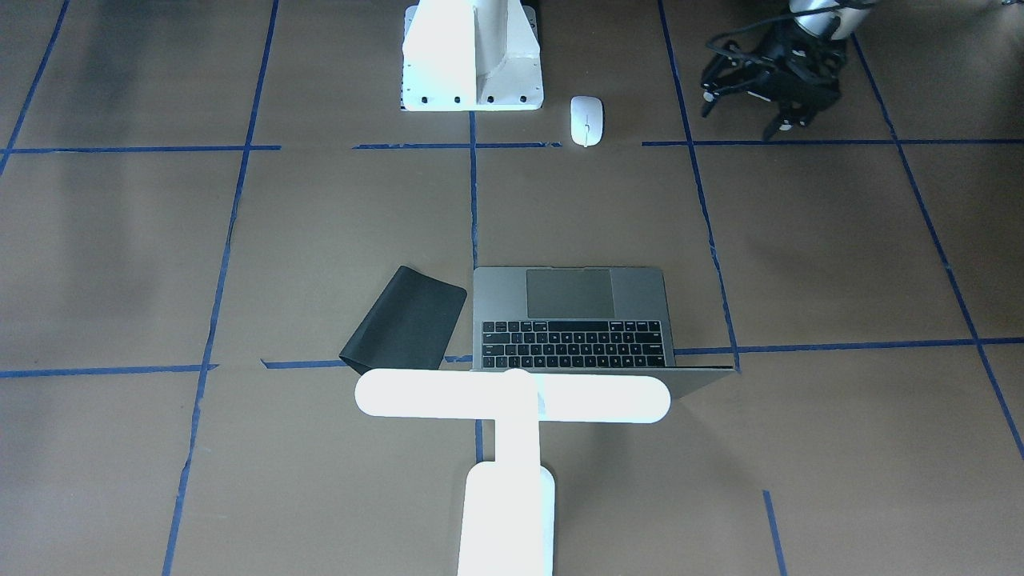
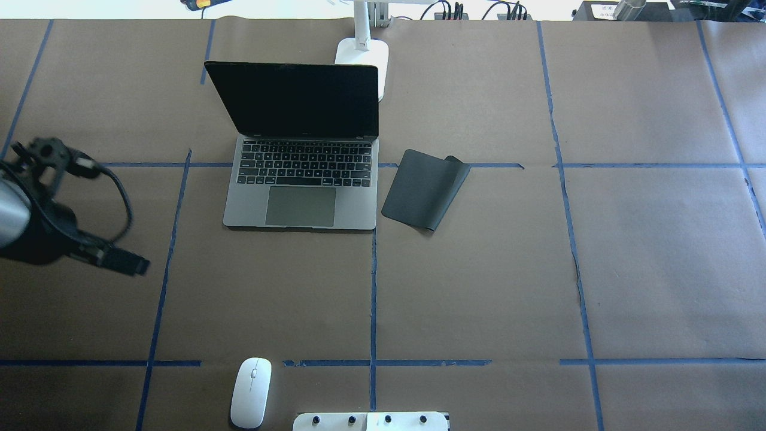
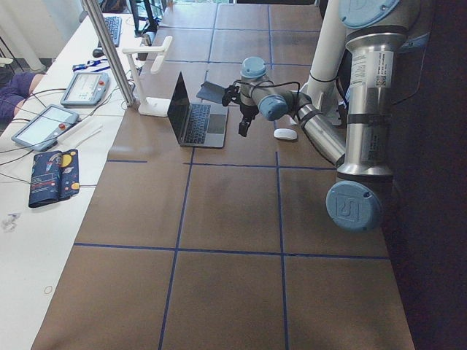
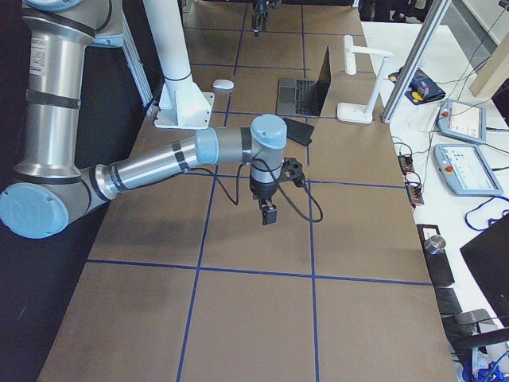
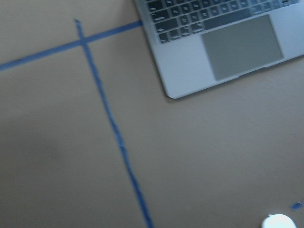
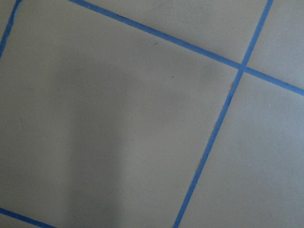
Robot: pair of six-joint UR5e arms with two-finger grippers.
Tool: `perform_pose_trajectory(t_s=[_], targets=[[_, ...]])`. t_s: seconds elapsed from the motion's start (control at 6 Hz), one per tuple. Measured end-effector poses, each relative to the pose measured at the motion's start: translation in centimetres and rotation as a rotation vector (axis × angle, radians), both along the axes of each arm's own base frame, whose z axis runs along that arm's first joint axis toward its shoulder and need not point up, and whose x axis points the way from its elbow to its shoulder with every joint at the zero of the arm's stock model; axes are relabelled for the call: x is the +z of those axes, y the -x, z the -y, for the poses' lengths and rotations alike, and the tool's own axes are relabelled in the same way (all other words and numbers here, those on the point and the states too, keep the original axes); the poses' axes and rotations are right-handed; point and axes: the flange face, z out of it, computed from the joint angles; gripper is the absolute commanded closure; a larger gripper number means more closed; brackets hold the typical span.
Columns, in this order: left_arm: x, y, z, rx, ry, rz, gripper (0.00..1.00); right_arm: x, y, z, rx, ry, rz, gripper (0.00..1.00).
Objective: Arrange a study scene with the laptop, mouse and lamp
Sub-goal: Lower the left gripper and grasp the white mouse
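Note:
The laptop (image 2: 299, 179) stands open at the table's middle with a dark screen. It also shows in the front view (image 1: 572, 320) and the left wrist view (image 5: 223, 52). The white mouse (image 2: 251, 392) lies near the robot's base, also in the front view (image 1: 586, 120). The white lamp (image 1: 512, 396) stands behind the laptop, its base (image 2: 362, 57) by the screen. My left gripper (image 2: 141, 267) hovers left of the laptop, empty, its fingers open; it also shows in the front view (image 1: 782, 126). My right gripper (image 4: 268, 215) shows only in the right side view, and it is open.
A black mouse pad (image 2: 425, 190), one corner curled up, lies just right of the laptop. The white robot pedestal (image 1: 472, 56) stands beside the mouse. Blue tape lines grid the brown table. A side bench with tablets (image 3: 84, 87) runs along the far edge.

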Motion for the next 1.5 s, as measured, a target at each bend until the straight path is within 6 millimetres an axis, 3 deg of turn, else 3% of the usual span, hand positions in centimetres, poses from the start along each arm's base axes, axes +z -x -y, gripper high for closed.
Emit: perform_pose_trajectory(t_s=[0.17,0.5,0.67,1.0,1.5], targets=[[-0.6,-4.4,-4.0,-0.027,-0.002,0.031,0.00,1.7,-1.9,-1.9,0.004,0.005,0.005,0.00],[-0.8,-12.5,-13.3,-0.065,0.003,0.057,0.00,2.4,-2.7,-2.8,0.013,0.015,0.008,0.00],[-1.0,-15.5,-15.8,-0.079,0.025,0.050,0.00,2.5,-2.7,-2.8,0.014,0.018,0.008,0.00],[-1.1,-20.2,-17.0,-0.103,0.042,0.051,0.00,2.7,-2.7,-2.8,0.015,0.022,0.008,0.00],[1.0,-22.6,-17.3,-0.110,0.051,0.101,0.00,2.7,-2.7,-2.8,0.015,0.020,0.008,0.00]])
